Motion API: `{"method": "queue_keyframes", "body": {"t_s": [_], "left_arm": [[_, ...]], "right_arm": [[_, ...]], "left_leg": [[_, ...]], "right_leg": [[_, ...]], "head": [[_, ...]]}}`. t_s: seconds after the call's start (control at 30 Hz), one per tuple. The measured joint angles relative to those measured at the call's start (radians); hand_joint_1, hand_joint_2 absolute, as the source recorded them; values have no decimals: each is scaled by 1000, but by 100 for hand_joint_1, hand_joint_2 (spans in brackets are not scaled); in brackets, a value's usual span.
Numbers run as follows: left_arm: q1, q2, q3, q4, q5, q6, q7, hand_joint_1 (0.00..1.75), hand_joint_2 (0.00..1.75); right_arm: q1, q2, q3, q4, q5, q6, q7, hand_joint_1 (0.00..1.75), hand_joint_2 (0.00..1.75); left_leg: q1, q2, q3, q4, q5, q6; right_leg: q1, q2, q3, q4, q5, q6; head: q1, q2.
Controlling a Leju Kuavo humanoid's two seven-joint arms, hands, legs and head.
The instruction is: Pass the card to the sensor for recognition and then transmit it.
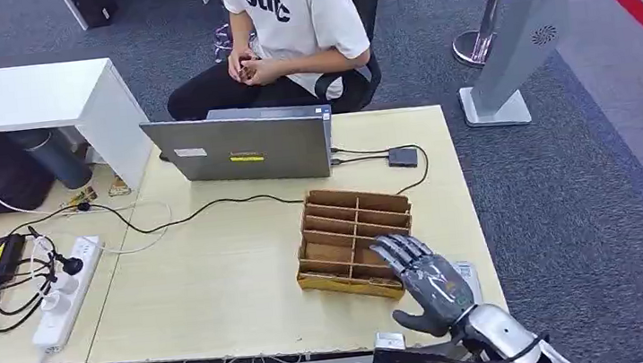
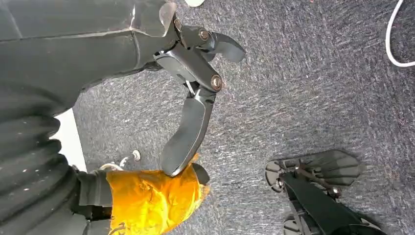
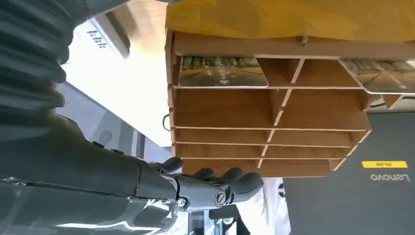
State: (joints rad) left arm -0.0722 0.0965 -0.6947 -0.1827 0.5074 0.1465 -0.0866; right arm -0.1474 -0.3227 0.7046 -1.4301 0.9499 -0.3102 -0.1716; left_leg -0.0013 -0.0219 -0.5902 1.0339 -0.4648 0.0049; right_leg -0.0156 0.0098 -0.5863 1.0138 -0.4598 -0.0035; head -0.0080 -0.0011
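Two cards sit in the wooden organizer (image 1: 356,243), seen in the right wrist view: one card (image 3: 222,71) in a slot of the row nearest the hand side, a second card (image 3: 384,74) in the neighbouring slot of that same row. Both are printed and glossy, standing tilted against the slot divider with an edge facing the opening. Likely light, thin, stiff plastic, slippery; best taken by pinching the exposed edge at the slot mouth, thumb on one face and a finger on the other, then slid straight out. Pressing down flat would probably just skid.

The right hand (image 1: 427,280) hovers just over the near right corner of the organizer, fingers spread and extended, holding nothing. The left hand (image 2: 188,88) hangs over the carpet, fingers loosely apart, nothing in it.

The organizer rests on the bench (image 1: 220,282), right of centre. Behind it a grey laptop (image 1: 242,146) stands open, back toward the robot, with a cable running to a small dark box (image 1: 403,157), possibly the sensor, cannot confirm. A person in a white shirt (image 1: 295,8) sits beyond the laptop. A power strip (image 1: 66,291) lies at the left.
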Motion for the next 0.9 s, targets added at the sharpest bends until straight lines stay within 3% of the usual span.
{"method": "queue_keyframes", "body": {"t_s": [0.3,0.9], "left_arm": [[0,0,0,0,2,0,0,0,175],[0,0,0,0,2,0,0,0,175]], "right_arm": [[-4,6,1,27,48,-29,40,0,175],[-4,8,1,38,55,-32,41,0,175]], "left_leg": [[0,0,0,0,0,0],[0,0,0,0,0,0]], "right_leg": [[0,0,0,0,0,0],[0,0,0,0,0,0]], "head": [[0,0],[0,0]]}}
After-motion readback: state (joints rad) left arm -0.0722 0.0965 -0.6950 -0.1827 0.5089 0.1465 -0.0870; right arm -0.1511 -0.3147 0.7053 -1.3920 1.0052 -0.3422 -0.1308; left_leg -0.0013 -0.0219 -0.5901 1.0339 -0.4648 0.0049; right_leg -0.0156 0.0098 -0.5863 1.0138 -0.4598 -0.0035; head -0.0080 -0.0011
